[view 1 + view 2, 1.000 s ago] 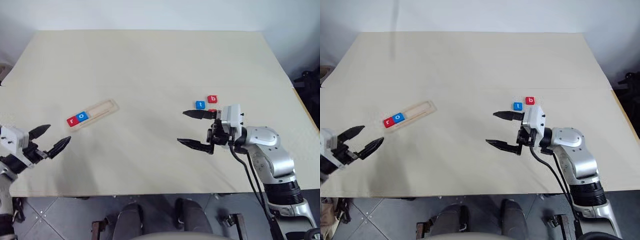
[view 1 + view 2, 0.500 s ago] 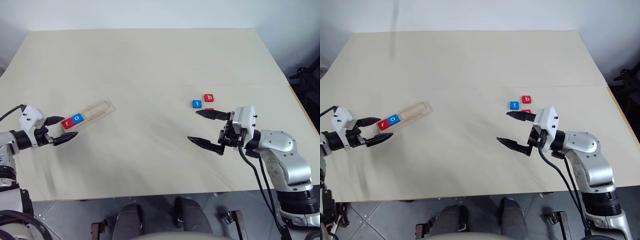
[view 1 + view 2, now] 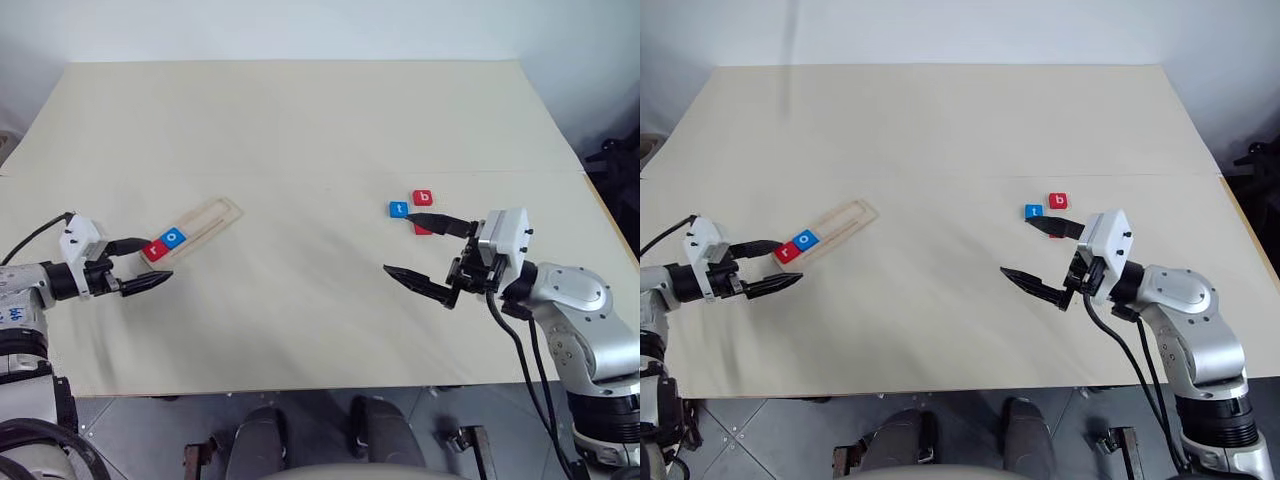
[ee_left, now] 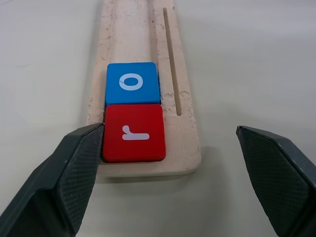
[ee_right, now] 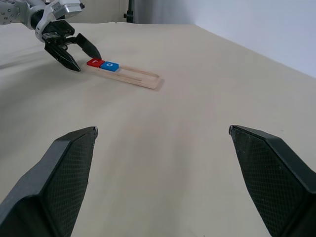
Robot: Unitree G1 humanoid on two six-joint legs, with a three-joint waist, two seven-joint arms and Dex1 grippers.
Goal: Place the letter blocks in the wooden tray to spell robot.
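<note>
Occlusion first: behind the upper finger of the right gripper (image 3: 420, 248) we see only a red sliver of a third loose block (image 3: 424, 230), its letter hidden, and no sixth block can be made out anywhere. The blue t block (image 3: 399, 209) and the red b block (image 3: 423, 198) lie side by side on the table (image 3: 300, 120), just beyond that finger. The wooden tray (image 3: 205, 222) lies at an angle on the robot's left; at its near end sit the red r block (image 4: 133, 133) and, touching it, the blue o block (image 4: 132, 83), while the rest of the slot is bare and its far end runs out of the left wrist view. The left gripper (image 3: 140, 263) has its fingers apart, straddling the tray's near end; one fingertip (image 4: 86, 143) stands just beside the r block, though we cannot tell whether it touches. The right gripper's fingers are spread wide and hold nothing.

Compared with a second ago, the left gripper has come in from the table's near left edge up to the tray end. The right gripper has drawn slightly rightward, uncovering more of the red sliver. The tray and the blocks in it have shifted slightly rightward and turned; the loose blocks have not moved.
</note>
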